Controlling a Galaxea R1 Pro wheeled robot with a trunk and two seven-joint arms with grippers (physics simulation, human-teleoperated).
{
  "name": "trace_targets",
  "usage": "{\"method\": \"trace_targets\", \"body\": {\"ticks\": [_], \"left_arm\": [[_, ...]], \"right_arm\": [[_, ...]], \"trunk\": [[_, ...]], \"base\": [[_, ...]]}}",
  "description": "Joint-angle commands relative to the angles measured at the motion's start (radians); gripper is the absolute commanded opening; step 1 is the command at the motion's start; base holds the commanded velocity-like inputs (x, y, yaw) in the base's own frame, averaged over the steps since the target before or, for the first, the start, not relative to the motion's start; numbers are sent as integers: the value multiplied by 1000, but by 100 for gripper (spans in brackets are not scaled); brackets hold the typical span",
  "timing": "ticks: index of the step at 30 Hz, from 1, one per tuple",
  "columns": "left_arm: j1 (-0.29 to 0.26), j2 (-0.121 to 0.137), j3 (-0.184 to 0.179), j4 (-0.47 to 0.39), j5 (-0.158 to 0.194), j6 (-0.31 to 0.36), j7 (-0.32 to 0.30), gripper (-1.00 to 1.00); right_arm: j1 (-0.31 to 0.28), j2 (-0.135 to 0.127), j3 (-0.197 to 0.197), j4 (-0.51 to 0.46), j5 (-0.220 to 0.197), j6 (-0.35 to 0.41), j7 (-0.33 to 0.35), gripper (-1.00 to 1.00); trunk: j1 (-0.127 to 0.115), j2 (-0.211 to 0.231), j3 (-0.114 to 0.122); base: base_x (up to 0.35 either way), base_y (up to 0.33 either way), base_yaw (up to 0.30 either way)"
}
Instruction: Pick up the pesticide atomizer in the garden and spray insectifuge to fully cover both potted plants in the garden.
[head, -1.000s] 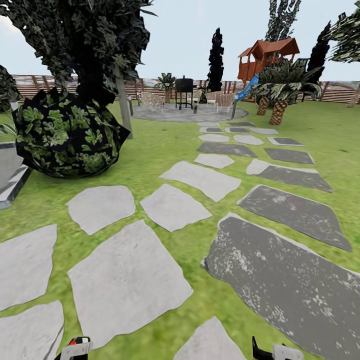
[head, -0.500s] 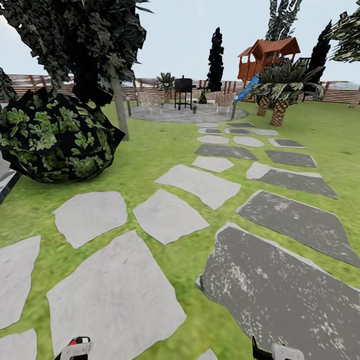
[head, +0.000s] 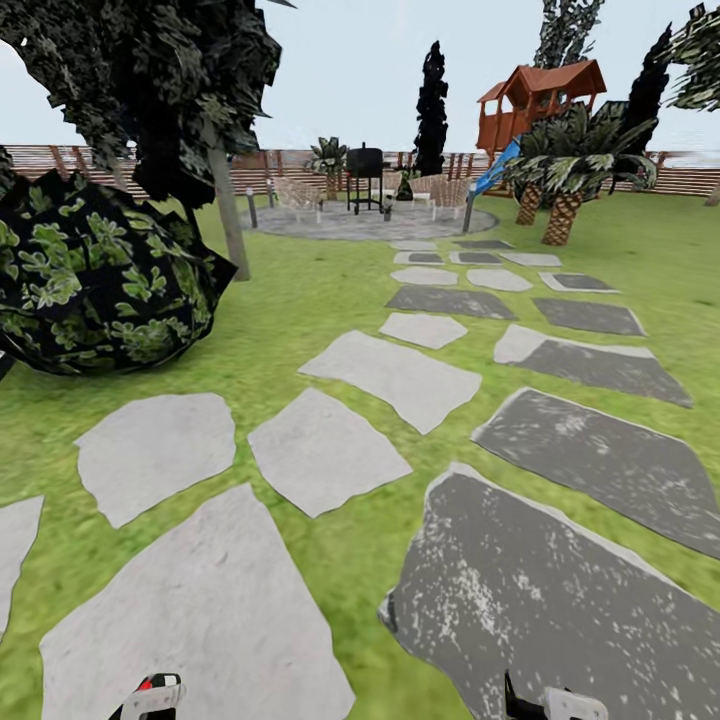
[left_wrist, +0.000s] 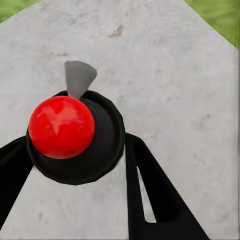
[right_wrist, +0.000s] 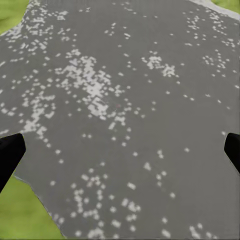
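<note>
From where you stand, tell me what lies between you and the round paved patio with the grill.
In the head view, stepping stones, light and dark grey, run across the lawn up to the patio, where the grill stands. Nothing blocks that path.

Stepping stones (head: 392, 375) — bush (head: 95, 275), grill (head: 365, 172), playhouse (head: 530, 100).

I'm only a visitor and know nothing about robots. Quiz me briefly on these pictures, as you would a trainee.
1. True or false: the left end effector grips a dark bottle with a round red top.
2. What lies below the right end effector? A) pale grey slab B) dark grey white-speckled stone slab C) bare soil
3. Fill in: the red-brown wooden playhouse has a ____ slide.

Key: 1 true; 2 B; 3 blue.
</note>
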Motion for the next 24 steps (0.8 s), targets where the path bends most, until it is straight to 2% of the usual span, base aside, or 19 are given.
{"method": "trace_targets", "body": {"ticks": [1, 8, 24], "left_arm": [[-1, -1, 8, 1, -2, -2, -9, -100], [-1, -1, 7, 1, -2, -2, -9, -100], [-1, -1, 8, 1, -1, -3, -9, -100]], "right_arm": [[-1, 0, -1, 1, 2, -2, -3, 100], [-1, 0, -1, 1, 2, -2, -3, 100], [-1, 0, -1, 1, 2, -2, -3, 100]], "trunk": [[0, 0, -1], [0, 0, -1], [0, 0, -1]], "base": [[339, -128, 0], [339, -96, 0], [339, -3, 0]]}}
